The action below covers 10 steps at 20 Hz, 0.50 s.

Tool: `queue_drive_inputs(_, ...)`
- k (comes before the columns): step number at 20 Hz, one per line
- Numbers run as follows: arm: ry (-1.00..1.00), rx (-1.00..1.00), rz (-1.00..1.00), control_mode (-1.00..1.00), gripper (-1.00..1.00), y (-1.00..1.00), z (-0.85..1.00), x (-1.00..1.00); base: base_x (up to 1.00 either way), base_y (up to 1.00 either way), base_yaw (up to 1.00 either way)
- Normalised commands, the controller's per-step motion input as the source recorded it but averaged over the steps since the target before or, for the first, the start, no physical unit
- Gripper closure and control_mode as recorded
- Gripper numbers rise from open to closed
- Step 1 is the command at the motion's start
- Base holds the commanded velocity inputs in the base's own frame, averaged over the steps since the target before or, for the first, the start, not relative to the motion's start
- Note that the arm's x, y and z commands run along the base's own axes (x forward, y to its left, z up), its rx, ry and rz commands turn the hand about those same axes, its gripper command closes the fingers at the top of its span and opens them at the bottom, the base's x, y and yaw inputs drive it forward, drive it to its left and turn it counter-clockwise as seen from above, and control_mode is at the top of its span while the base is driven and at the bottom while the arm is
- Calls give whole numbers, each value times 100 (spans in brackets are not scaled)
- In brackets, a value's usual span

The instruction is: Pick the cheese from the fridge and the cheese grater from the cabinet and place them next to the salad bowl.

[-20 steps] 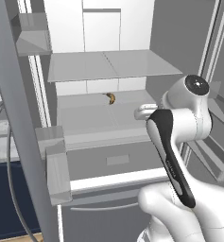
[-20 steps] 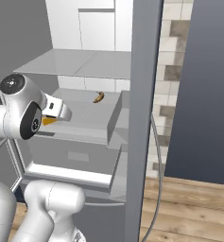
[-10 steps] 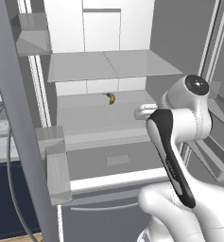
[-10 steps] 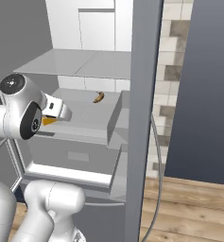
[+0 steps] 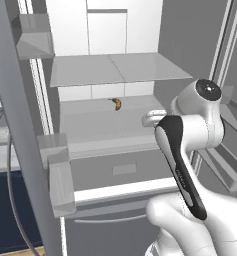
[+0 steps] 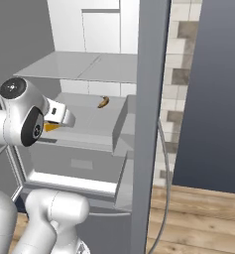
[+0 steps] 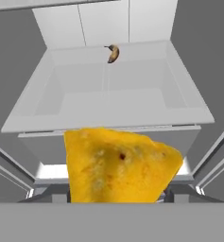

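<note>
One item is in hand: the tool [image 7: 117, 201] is gripping the cheese [image 7: 120, 166], hovering just outside the near edge of the fridge [image 5: 115, 70] shelf. Next, I reckon, comes carrying it clear toward the salad bowl.

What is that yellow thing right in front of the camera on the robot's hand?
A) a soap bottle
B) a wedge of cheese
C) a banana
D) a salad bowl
B: the yellow-orange cheese sits close at the gripper; the brown banana lies far back on the fridge shelf.
</note>
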Motion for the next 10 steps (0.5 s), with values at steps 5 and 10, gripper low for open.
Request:
queue_drive_inputs(5, 0, 0, 0, 100, 100, 0, 0, 0, -52, 0, -10)
queue_drive_inputs(10, 0, 0, 0, 100, 100, 0, 0, 0, -63, 0, -4)
